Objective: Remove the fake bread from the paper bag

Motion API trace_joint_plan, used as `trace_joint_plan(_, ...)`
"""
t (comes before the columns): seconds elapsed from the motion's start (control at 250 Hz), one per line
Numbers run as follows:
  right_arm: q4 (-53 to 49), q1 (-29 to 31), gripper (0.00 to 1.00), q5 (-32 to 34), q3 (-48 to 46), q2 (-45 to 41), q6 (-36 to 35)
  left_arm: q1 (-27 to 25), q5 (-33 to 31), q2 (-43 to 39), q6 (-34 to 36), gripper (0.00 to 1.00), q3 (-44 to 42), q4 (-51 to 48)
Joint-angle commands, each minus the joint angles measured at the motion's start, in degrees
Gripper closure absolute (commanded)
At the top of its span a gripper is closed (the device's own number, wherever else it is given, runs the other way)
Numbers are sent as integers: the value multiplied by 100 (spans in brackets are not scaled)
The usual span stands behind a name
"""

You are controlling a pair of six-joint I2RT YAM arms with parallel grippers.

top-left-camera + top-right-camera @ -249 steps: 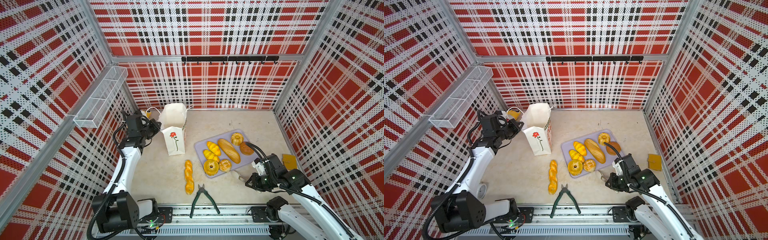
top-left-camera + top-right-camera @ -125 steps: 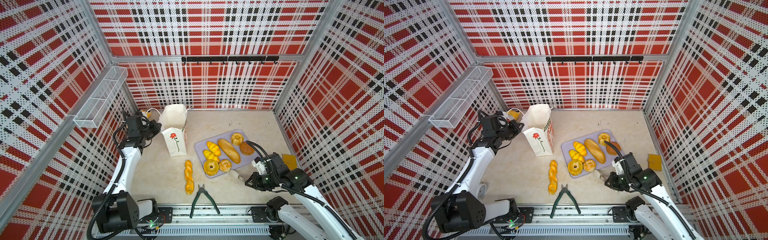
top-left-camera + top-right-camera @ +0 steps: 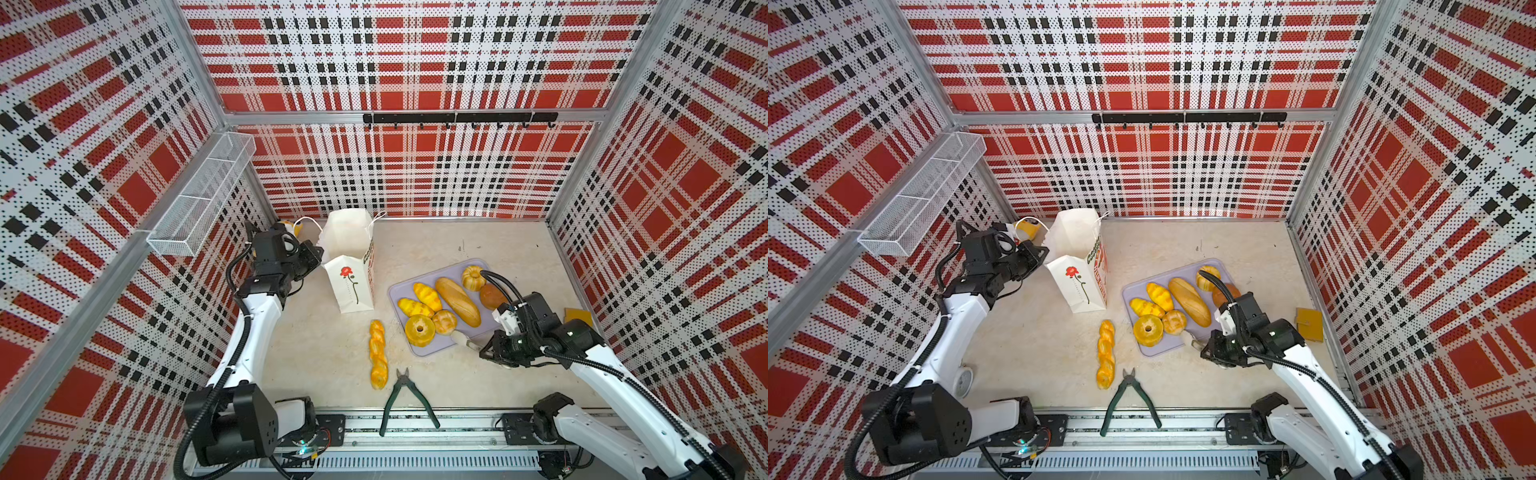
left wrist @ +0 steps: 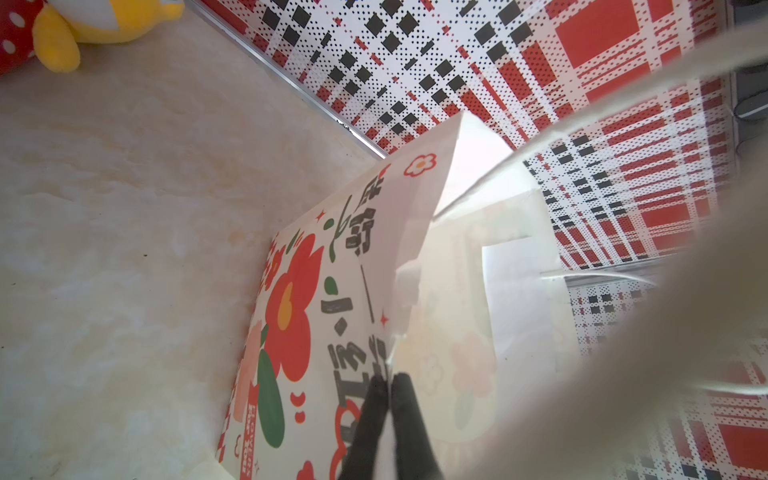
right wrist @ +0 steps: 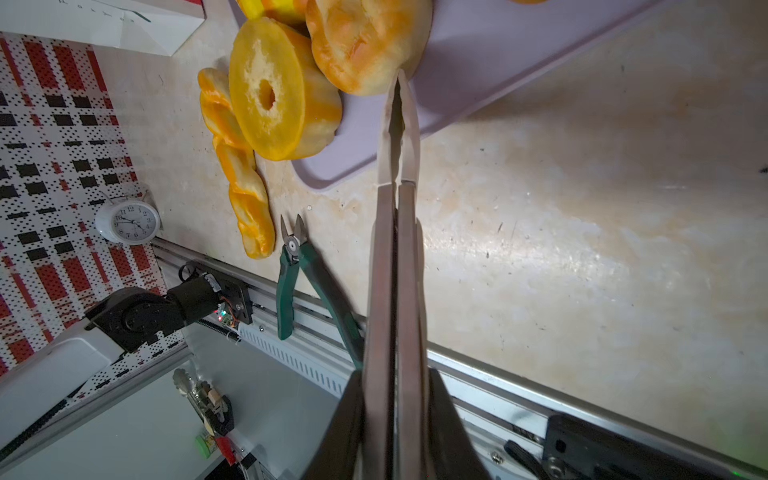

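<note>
As seen in both top views, paper bag (image 3: 349,286) upright at the back left of the table (image 3: 457,249), mouth facing up, single red flower on the front panel, cord handles at the rim. Interior white; bottom not discernible. Left gripper (image 4: 390,380) closed on the bag's rim, black fingers pressed together over the paper edge.

Lilac tray (image 3: 434,351) flat on the table to the right of the bag, apart from it. On the tray, seven pieces of fake bread (image 3: 1190,301):
- long loaf (image 3: 458,301) in the middle, long axis diagonal from back left to front right;
- fluted cake (image 3: 473,277) at the back edge;
- brown bun (image 3: 491,296) just right of the loaf, partly behind the right arm's cable;
- two croissants (image 3: 427,296) side by side left of the loaf, long axes roughly along the same diagonal;
- ring (image 3: 419,330) at the front-left corner, hole visible from above;
- round bun (image 3: 444,322) between ring and loaf.

Twisted braid (image 3: 378,353) outside both containers, flat on the table just left of the tray, long axis front to back, near end beside the head of the green-handled cutters (image 3: 399,392).

Right gripper (image 5: 392,376) clamped on metal tongs (image 5: 397,199), tong arms pressed together, tips at the round bun's edge over the tray's front rim; contact not certain.
</note>
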Motion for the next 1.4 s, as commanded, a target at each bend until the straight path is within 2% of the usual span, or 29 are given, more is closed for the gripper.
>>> trace_joint_plan(0.0, 582, 25, 100, 80, 84, 187, -120, 29, 47, 112, 167, 100, 140, -181)
trace_joint_plan(0.076, 487, 25, 100, 149, 172, 330, -236, 28, 23, 192, 229, 98, 239, -207)
trace_joint_plan(0.324, 61, 25, 100, 347, 157, 64, -306, 60, -91, 461, 608, 63, 693, -469)
trace_joint_plan(0.352, 10, 25, 100, 360, 145, 11, -309, 60, -92, 475, 643, 52, 727, -492)
trace_joint_plan(0.472, -181, 25, 100, 416, 105, -239, -247, 53, -139, 446, 783, 25, 836, -636)
trace_joint_plan(0.492, -215, 29, 100, 430, 107, -279, -257, 61, -151, 427, 799, 16, 844, -659)
trace_joint_plan(0.504, -241, 26, 100, 448, 117, -304, -255, 59, -154, 414, 816, 4, 851, -670)
trace_joint_plan(0.516, -270, 25, 100, 463, 121, -326, -254, 59, -147, 395, 827, 0, 855, -680)
trace_joint_plan(0.744, -682, 25, 100, 788, 443, -438, -395, 60, -112, 50, 936, 0, 906, -947)
trace_joint_plan(1.004, -655, -44, 100, 1277, 1018, -190, -711, 54, -135, -604, 1164, 0, 992, -1462)
trace_joint_plan(1.148, -645, -164, 100, 1288, 1308, 8, -855, 58, -195, -1169, 1444, 0, 958, -1991)
trace_joint_plan(1.244, -680, -193, 100, 1287, 1460, 68, -1023, 28, -219, -1834, 1697, 0, 653, -2389)
trace_joint_plan(1.332, -737, -211, 100, 1316, 1551, 91, -1087, -391, -535, -2475, 1660, 0, 158, -2949)
trace_joint_plan(1.397, -738, -222, 100, 1372, 1580, 83, -1124, -1014, -963, -3100, 923, 2, -667, -2864)
